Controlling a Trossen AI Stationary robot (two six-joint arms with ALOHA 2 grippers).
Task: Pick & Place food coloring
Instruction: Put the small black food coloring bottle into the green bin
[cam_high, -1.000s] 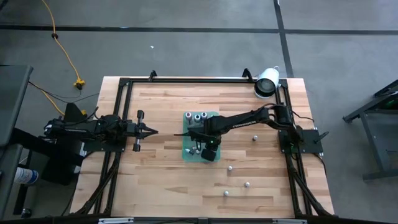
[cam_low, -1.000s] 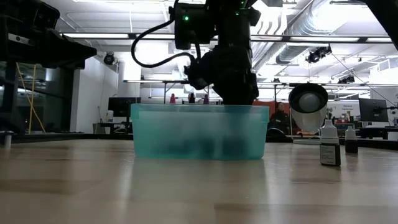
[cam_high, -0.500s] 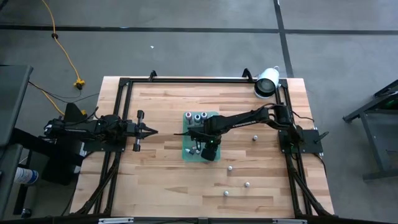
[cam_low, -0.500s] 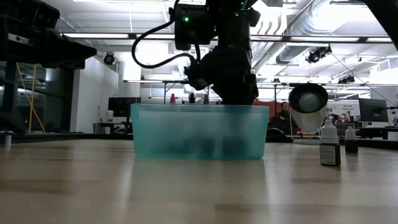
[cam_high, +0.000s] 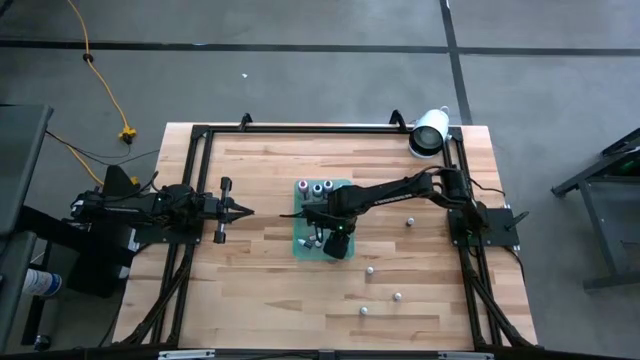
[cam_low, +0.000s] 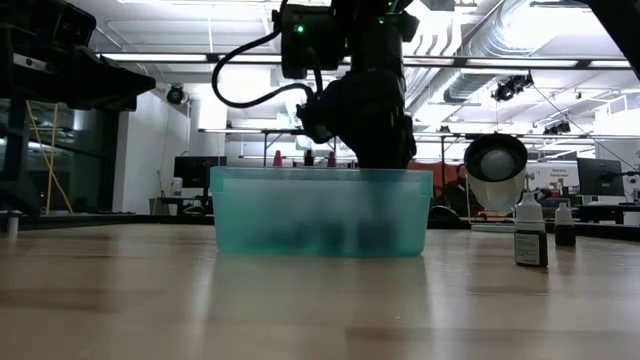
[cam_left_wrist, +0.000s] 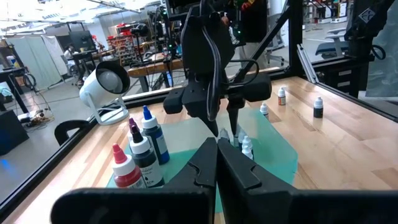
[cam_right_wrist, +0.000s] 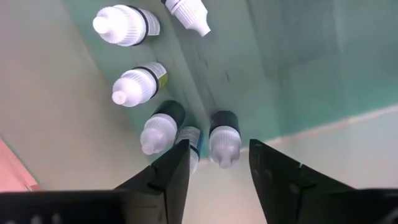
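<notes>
In the high view, the translucent green tray (cam_high: 322, 216) sits at the centre of the wooden table (cam_high: 260, 290). The right gripper (cam_high: 330, 238) reaches down into the lower part of that tray, its arm stretching in from the right side of the frame. In the right wrist view its two dark fingers (cam_right_wrist: 169, 177) stand spread apart, with a white-capped food coloring bottle (cam_right_wrist: 224, 138) standing in the gap between them, free of either finger. Four more small white-capped bottles (cam_right_wrist: 140, 83) stand in a cluster just beside it on the tray floor.

Four larger bottles with coloured tops (cam_high: 317, 187) stand close together at the upper end of the tray in the high view; the left wrist view shows among them a red-topped (cam_left_wrist: 124, 169), a dark-topped (cam_left_wrist: 140, 152) and a blue-topped bottle (cam_left_wrist: 154, 135).

Loose bottles (cam_high: 397, 296) dot the table at the lower right of the high view, well apart from the tray. In the low view two of them (cam_low: 529, 234) stand upright at the right of the frame, beside the tray's wall (cam_low: 320, 212).

The left gripper (cam_high: 246, 209) waits at the left of the table, its fingers pressed together and holding nothing. A white cylinder (cam_high: 429, 133) lies at the table's upper right corner.
</notes>
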